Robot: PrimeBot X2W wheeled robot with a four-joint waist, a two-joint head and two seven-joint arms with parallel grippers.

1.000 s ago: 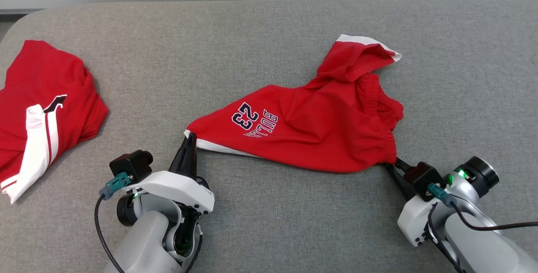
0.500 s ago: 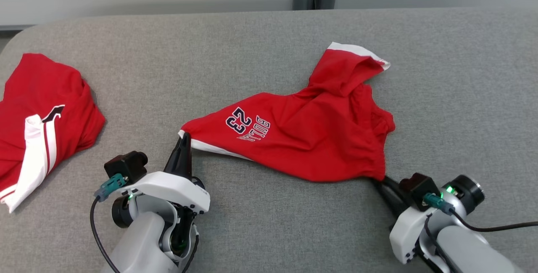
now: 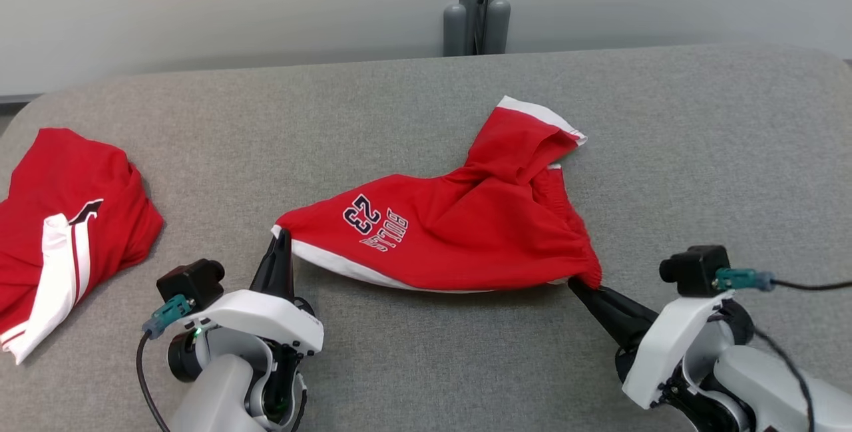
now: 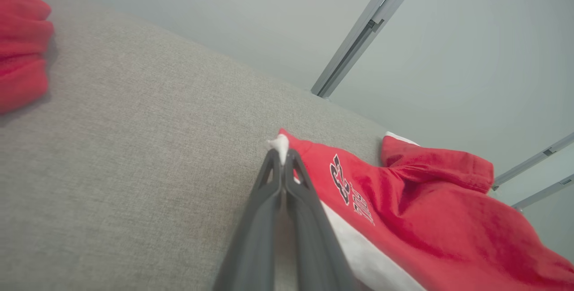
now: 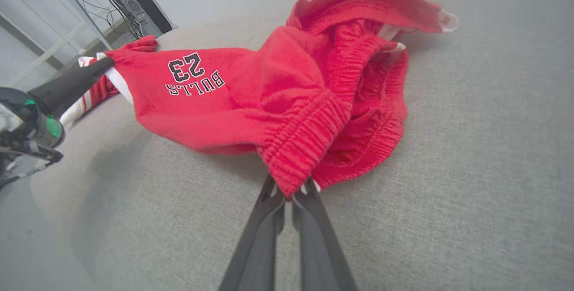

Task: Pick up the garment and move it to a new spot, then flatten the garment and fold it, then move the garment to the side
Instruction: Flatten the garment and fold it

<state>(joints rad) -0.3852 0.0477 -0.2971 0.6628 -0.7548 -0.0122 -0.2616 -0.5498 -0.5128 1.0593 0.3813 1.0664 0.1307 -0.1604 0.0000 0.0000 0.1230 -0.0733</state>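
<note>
While pinched by left gripper point(image 3: 282, 237) and right gripper point(image 3: 576, 284), shorts point(image 3: 459, 239) lengthwise left-right, waistband point(image 3: 580, 249) rightward.

Grey fabric table point(image 3: 426, 365) bears red shorts point(image 3: 466, 245) and, leftward, another red garment point(image 3: 66, 199).

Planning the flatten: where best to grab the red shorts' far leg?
Probably its white hem, jaws from the far right: the red shorts' leg is crumpled by the waistband, but the hem lies free on the table.
</note>
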